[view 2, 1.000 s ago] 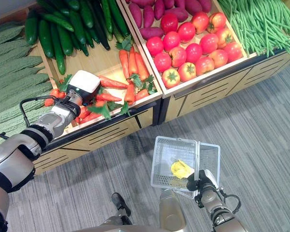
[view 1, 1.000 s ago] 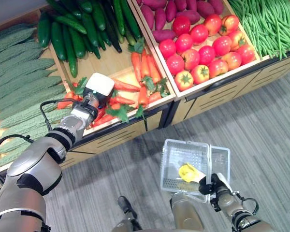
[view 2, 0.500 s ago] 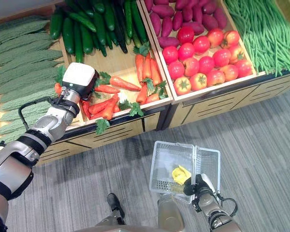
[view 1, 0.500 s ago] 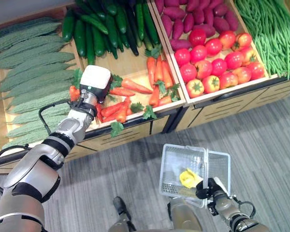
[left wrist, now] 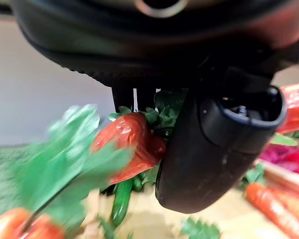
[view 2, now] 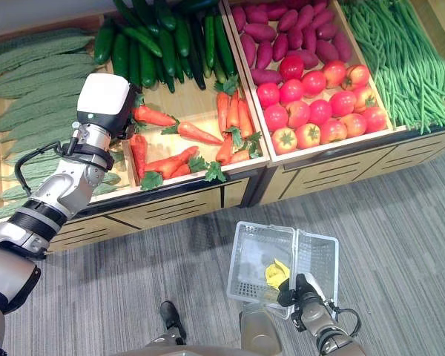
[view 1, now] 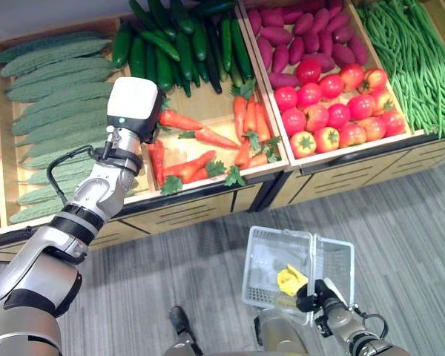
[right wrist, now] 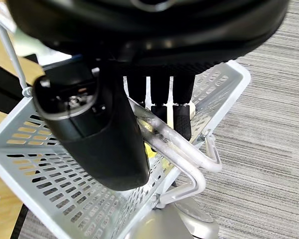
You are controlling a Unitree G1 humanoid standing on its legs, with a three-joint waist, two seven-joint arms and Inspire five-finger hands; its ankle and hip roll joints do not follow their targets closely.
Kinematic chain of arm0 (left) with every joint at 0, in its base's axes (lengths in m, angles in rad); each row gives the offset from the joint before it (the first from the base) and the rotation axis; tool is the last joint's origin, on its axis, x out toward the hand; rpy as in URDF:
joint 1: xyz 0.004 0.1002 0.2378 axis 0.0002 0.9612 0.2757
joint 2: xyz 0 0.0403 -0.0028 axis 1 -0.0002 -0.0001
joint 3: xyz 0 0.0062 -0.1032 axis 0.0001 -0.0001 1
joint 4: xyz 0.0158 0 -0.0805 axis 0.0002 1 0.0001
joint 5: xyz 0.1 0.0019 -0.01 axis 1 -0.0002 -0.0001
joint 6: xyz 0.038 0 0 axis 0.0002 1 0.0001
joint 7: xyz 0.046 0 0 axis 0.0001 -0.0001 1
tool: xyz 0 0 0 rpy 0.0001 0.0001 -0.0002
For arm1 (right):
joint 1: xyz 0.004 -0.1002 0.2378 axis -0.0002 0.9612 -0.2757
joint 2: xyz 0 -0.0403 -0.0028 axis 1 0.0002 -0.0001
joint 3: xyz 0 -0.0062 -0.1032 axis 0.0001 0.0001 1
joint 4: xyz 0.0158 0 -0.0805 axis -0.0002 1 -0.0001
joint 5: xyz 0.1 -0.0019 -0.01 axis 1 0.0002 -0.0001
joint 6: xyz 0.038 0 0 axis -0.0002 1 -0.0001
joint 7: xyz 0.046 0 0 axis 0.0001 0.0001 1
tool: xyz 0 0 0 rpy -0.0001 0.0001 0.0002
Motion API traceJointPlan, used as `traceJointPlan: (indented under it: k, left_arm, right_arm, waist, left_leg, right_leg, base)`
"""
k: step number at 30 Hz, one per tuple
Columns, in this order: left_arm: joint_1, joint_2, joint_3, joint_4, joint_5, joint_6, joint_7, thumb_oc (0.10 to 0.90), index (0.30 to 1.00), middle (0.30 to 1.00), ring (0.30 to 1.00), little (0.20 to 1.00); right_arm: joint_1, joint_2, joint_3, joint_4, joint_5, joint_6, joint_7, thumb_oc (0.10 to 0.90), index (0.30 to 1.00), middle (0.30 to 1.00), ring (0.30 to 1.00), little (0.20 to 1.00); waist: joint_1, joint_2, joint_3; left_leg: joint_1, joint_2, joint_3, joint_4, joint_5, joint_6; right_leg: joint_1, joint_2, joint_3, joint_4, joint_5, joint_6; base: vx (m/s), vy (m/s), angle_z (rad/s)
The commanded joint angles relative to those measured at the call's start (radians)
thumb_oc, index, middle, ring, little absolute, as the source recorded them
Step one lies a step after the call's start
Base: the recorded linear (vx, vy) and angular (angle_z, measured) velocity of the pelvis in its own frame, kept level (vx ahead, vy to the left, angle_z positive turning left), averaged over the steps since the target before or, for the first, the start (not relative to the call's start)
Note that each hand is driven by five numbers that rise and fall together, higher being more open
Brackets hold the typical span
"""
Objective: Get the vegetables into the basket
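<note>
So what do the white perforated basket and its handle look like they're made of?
The white perforated basket looks like matte moulded plastic, with regular slotted holes in its thin walls. Its handle, gripped by the right hand, looks like glossy metal tube, though it could be chromed plastic.

left hand (left wrist: 209,144) curled closed, arm outstretched; right hand (right wrist: 104,144) clenched, low

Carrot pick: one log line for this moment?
left hand: shut on carrot, above carrot bin | right hand: holding basket handle
</note>
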Motion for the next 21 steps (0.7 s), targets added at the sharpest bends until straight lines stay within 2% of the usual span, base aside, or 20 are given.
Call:
traceJointPlan:
  k: [1,11,21]
  left_arm:
    - [-0.085,0.075,0.14,-0.097,0.01,-0.02,0.086,0.4,0.3,0.3,0.3,0.3]
    - [-0.06,0.12,0.184,-0.212,-0.002,-0.052,0.081,0.4,0.3,0.3,0.3,0.3]
    - [0.028,0.158,0.27,-0.343,-0.018,-0.078,0.064,0.4,0.3,0.3,0.3,0.3]
  right_arm:
    - [0.15,-0.018,0.074,0.046,-0.076,0.059,0.049,0.4,0.3,0.3,0.3,0.3]
    - [0.16,-0.015,0.065,0.069,-0.107,0.075,0.064,0.4,0.3,0.3,0.3,0.3]
    - [0.157,-0.007,0.05,0.093,-0.132,0.093,0.07,0.4,0.3,0.3,0.3,0.3]
  waist:
    - [0.023,0.034,-0.02]
    - [0.045,0.032,-0.05]
    - [0.075,0.013,-0.083]
  left_leg:
    - [0.064,0.005,-0.054,0.008,-0.018,-0.049]
    - [0.145,-0.002,-0.086,0.008,-0.007,-0.051]
    - [0.203,-0.006,-0.111,0.008,0.004,-0.045]
  right_leg:
    - [0.013,-0.046,-0.075,0.01,-0.025,0.073]
    - [0.131,-0.053,-0.107,0.004,-0.048,0.075]
    - [0.22,-0.058,-0.136,0.003,-0.065,0.081]
  base:
    - [0.05,0.002,0.1]
    - [0.05,-0.01,0.1]
    - [0.01,-0.006,0.09]
